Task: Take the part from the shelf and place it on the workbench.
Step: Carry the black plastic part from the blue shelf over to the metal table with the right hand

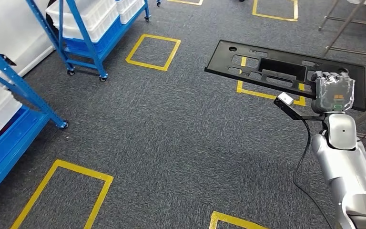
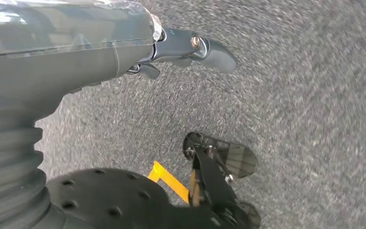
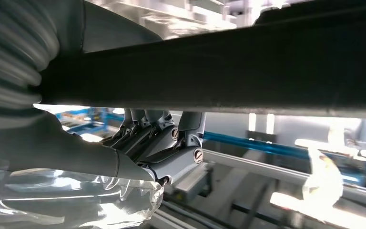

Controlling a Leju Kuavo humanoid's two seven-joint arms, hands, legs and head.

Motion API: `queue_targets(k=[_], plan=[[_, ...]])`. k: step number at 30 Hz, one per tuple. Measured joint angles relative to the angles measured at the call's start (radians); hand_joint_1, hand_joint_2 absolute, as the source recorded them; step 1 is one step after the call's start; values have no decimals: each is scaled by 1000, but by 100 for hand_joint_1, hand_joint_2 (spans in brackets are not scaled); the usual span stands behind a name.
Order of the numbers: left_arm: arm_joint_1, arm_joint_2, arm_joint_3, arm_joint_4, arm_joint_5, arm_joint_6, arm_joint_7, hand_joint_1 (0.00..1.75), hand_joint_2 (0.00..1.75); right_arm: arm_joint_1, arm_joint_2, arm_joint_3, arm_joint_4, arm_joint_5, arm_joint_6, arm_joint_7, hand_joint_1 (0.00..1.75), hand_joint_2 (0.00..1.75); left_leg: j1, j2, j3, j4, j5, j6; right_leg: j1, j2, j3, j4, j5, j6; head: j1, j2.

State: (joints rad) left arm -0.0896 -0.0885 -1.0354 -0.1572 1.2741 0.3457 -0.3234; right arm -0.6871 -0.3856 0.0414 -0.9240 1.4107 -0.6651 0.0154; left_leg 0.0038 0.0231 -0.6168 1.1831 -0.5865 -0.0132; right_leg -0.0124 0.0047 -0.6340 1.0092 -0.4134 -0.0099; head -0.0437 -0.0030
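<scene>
Right now, from the head view, I see my right hand (image 1: 332,93) out in front of me on the right, gripping a long flat black plastic panel (image 1: 267,67) by its near edge, close to the panel's right end. The panel has several rectangular cut-outs and hangs in the air above grey carpet (image 1: 171,133) marked with yellow tape squares (image 1: 153,51). In the right wrist view the dark fingers (image 3: 162,138) curl under the panel's edge, which crosses the picture as a thick black bar.

To the left stand blue metal shelf racks (image 1: 76,47) on castors, loaded with white plastic bins (image 1: 90,14).

My left hand (image 2: 190,47) hangs over the carpet; one dark fingertip shows and nothing lies in it, and the fingers are open.
</scene>
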Motion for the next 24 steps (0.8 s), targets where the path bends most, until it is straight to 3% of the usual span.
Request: queue_targets(k=[2,3,5,7,9,11,13,15,17,18,19,20,22,24], plan=[[2,0,0,0,0,0,-1,0,175,-2,1,0,17,9,-4,6,175,175,0,-17,-62,113,-31,-1,2,29,0,2,-1,-2,0,0],[2,0,-1,0,0,-1,-1,0,175,-2,1,1,24,16,-5,12,175,175,0,-18,-71,118,-18,-1,2,43,0,3,-1,-2,0,0],[2,0,-1,0,0,-2,-4,0,175,-5,0,2,35,45,-4,32,175,175,3,-33,-38,18,55,3,1,74,0,9,-4,1,0,0],[1,0,-1,0,0,-5,-9,0,175,-22,-1,2,49,82,3,55,175,175,8,-84,11,-102,109,9,-1,103,-5,18,-6,8,0,0],[0,0,-1,0,1,-9,-12,0,175,-57,-5,4,74,120,23,71,175,175,8,-111,27,-144,116,17,-8,132,-17,22,-3,23,0,0],[-4,0,-1,0,3,-10,-13,0,175,-95,-19,9,108,146,44,78,175,175,3,-89,30,-154,123,29,-15,149,-25,20,3,39,-1,0],[-6,0,-1,0,4,-11,-14,0,175,-135,-41,17,146,155,55,83,175,175,2,-65,36,-168,132,44,-13,96,-43,51,-16,47,0,0],[-5,0,-2,0,4,-14,-13,0,175,-170,-54,26,182,159,57,92,175,175,-1,-38,39,-176,136,52,-9,24,-95,158,-72,51,0,0],[-3,1,-5,0,3,-17,-13,0,175,-183,-59,33,212,160,53,104,175,175,-3,-12,39,-176,134,54,-11,3,-151,276,-117,56,0,0],[-3,1,-6,0,3,-18,-14,0,175,-184,-62,36,225,160,50,109,175,175,-4,2,40,-175,132,54,-11,0,-157,293,-116,58,0,0],[-3,1,-8,0,3,-19,-15,0,175,-184,-65,41,237,160,46,114,175,175,-4,15,41,-175,130,54,-11,-4,-143,269,-97,58,0,0],[-3,1,-9,0,3,-19,-17,0,175,-185,-68,45,247,160,42,117,175,175,-4,28,44,-175,128,52,-11,-14,-108,207,-65,56,0,0],[-3,2,-11,0,4,-20,-20,0,175,-191,-73,55,260,162,34,121,175,175,-9,51,50,-175,120,46,0,-64,-29,64,-17,48,0,0],[-4,4,-13,0,6,-19,-21,0,175,-200,-75,68,270,162,23,120,175,175,-15,75,56,-175,113,36,13,-90,0,6,-8,36,0,0]])
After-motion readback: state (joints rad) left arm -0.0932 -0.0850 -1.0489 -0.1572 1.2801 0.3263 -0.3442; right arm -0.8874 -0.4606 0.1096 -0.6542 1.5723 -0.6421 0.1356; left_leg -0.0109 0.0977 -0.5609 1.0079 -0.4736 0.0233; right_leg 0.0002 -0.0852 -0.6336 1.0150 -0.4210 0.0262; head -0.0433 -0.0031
